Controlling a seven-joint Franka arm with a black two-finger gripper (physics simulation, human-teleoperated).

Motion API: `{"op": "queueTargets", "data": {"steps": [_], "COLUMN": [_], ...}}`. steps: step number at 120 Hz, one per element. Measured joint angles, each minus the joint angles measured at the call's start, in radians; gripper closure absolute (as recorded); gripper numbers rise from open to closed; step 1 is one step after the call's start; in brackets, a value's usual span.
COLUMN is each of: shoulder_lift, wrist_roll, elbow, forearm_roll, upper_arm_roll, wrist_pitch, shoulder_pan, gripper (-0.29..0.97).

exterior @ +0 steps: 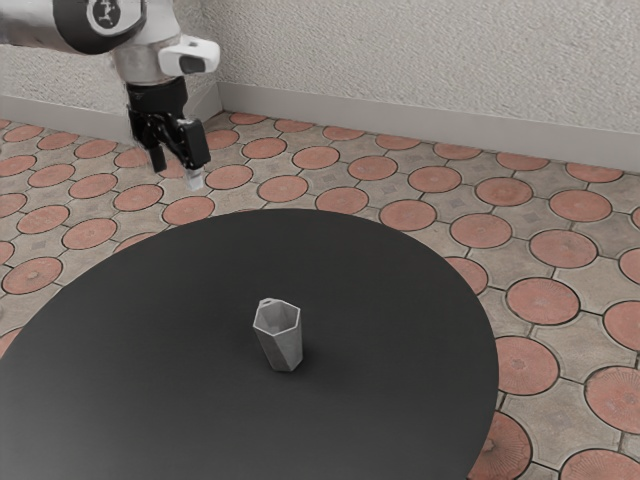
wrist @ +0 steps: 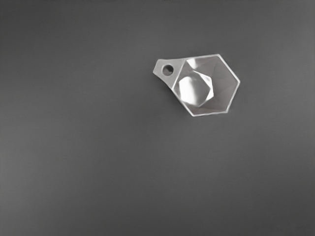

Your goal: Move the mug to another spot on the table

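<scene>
So this looks like the very start of the job: nothing has been grabbed yet. The mug [exterior: 278, 338], a grey faceted thing, stands upright around the middle of the round black surface [exterior: 130, 380], a bit toward the near edge. The tool [exterior: 175, 172] hangs high up at the exterior view's far left, well apart from the mug and off past the far rim, over the tiled floor [exterior: 560, 250]. As far as I can make out its fingers are spread, with nothing between them.

From the wrist view you look straight down into the mug [wrist: 204, 86]. Its little handle tab [wrist: 165, 70] with a hole sticks out one side, and there's bare surface [wrist: 98, 172] all round.

My read is that the step in hand is the approach. The next move calls for bringing the tool over the mug, lining the fingers up across two flat facets or over the rim while staying clear of the handle, then coming down. It looks narrow at the base, so a sloppy nudge could tip it.
</scene>
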Motion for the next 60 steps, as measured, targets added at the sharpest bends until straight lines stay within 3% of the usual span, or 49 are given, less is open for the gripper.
{"op": "queueTargets", "data": {"steps": [28,60], "shoulder_lift": [0.026,0.214], "wrist_roll": [0.022,0.224], "elbow": [-0.097,-0.123], "forearm_roll": [0.017,-0.003], "upper_arm_roll": [0.013,0.039], "wrist_pitch": [0.107,0.224], "shoulder_pan": [0.056,0.097], "gripper": [0.00,0.00]}}
